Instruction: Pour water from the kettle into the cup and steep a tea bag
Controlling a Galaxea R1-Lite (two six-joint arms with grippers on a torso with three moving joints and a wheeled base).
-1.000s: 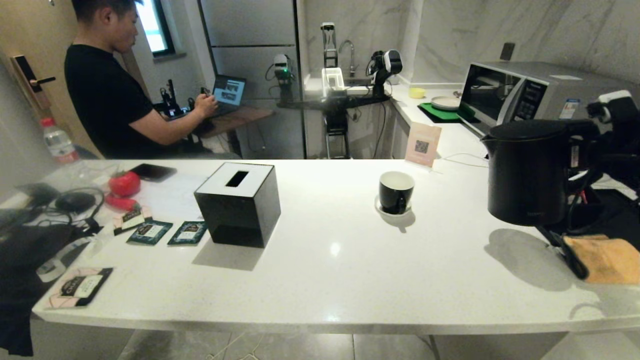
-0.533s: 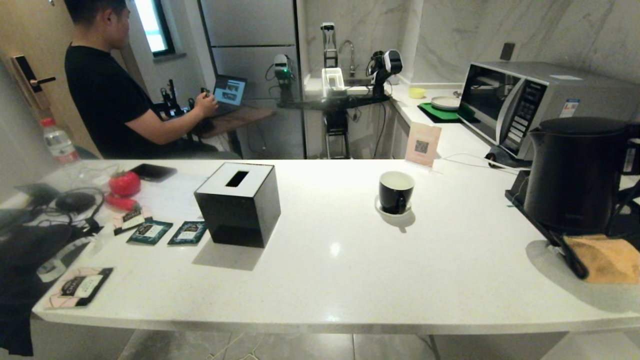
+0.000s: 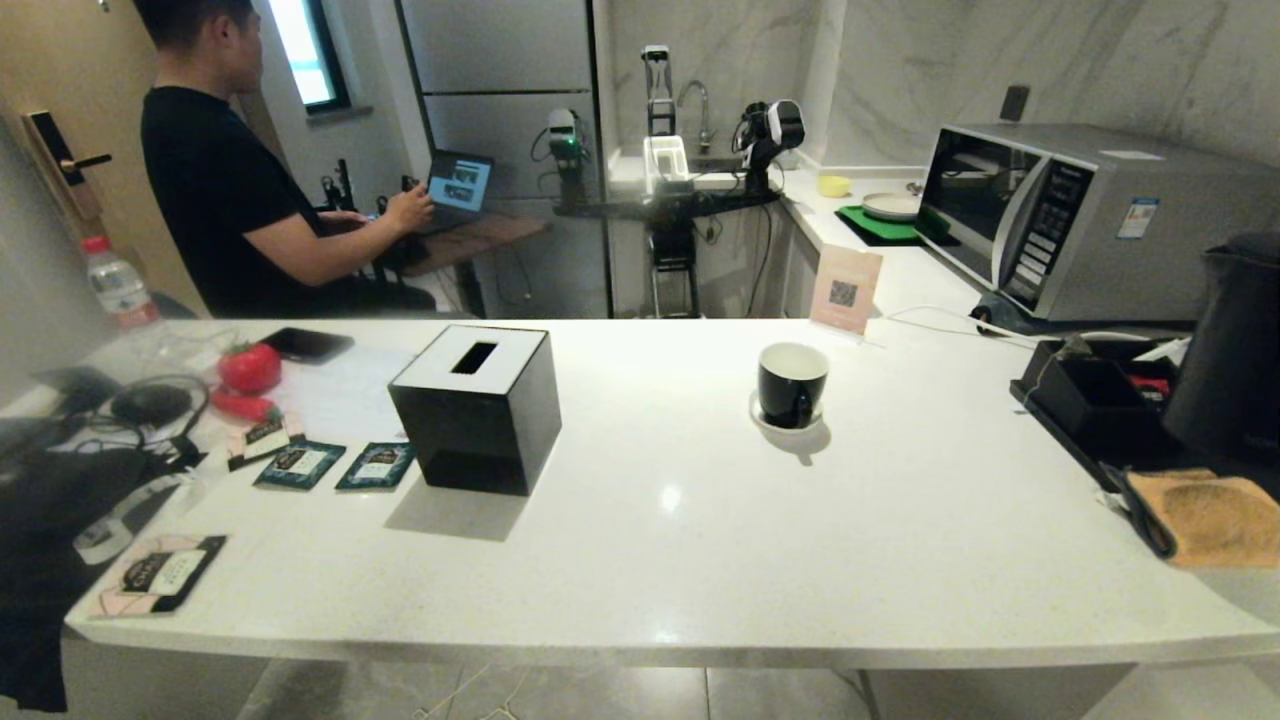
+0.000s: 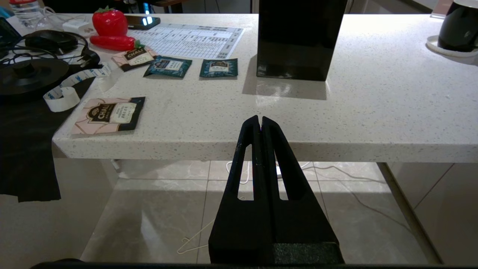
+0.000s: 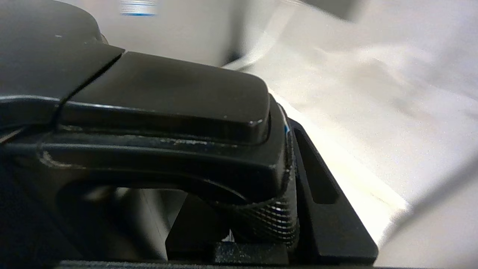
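Holding the kettle by its handle in my right gripper, out at the right edge of the head view.

In the right wrist view I see the fingers clamped around the ridged black handle just under the lid. The kettle is in the air over the black tray, well apart from the cup, which sits on its white saucer mid-counter with nothing in it that I can make out. My left gripper hovers higher than the counter's near edge, fingers pressed together and empty. Teal sachets lie left of the black tissue box. I can't find the tea bag.
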